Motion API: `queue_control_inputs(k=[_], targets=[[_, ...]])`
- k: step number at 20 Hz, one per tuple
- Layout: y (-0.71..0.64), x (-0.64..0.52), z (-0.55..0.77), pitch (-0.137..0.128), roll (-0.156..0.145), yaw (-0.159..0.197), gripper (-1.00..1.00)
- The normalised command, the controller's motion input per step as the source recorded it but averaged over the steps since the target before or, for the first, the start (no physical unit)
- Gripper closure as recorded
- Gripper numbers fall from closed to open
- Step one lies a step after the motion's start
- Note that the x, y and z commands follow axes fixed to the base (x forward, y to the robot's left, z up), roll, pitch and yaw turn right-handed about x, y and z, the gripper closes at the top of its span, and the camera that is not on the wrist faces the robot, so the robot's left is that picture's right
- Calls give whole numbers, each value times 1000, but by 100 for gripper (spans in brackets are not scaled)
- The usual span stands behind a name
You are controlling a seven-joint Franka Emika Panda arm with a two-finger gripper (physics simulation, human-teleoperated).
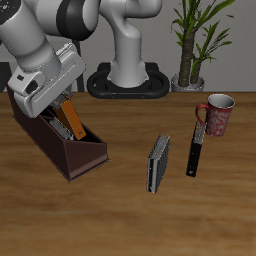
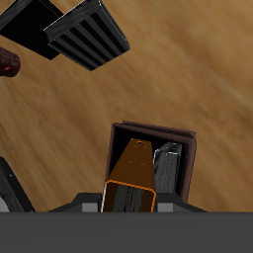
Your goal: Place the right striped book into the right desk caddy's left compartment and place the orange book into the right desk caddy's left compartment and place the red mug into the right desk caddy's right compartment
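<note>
The orange book [image 2: 131,168] is clamped upright by the gripper [image 2: 128,198], so it can be slid into the left compartment [image 2: 185,148] beside the right striped book [image 2: 168,168].

Wooden table [image 1: 120,215] fills most of the exterior view: warm mid-brown, fine grain running horizontally, matte, evenly lit with soft short shadows. Beyond its back edge, a plain pale grey backdrop; no windows or lamps in sight. At about 1 o'clock from table centre, a potted plant [image 1: 197,35] with thin striped stems and long green leaves, in a small grey pot at the back edge. Wrist view shows the same wood surface, grain slanted.
</note>
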Motion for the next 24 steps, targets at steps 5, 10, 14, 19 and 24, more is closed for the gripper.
queue_control_inputs(k=[5, 10, 14, 19, 24], targets=[[65, 42, -175, 32, 5, -16, 100], [153, -32, -205, 46, 21, -13, 100], [126, -91, -190, 39, 19, 4, 100], [14, -55, -165, 19, -2, -1, 100], [-122, -15, -114, 22, -57, -10, 100]])
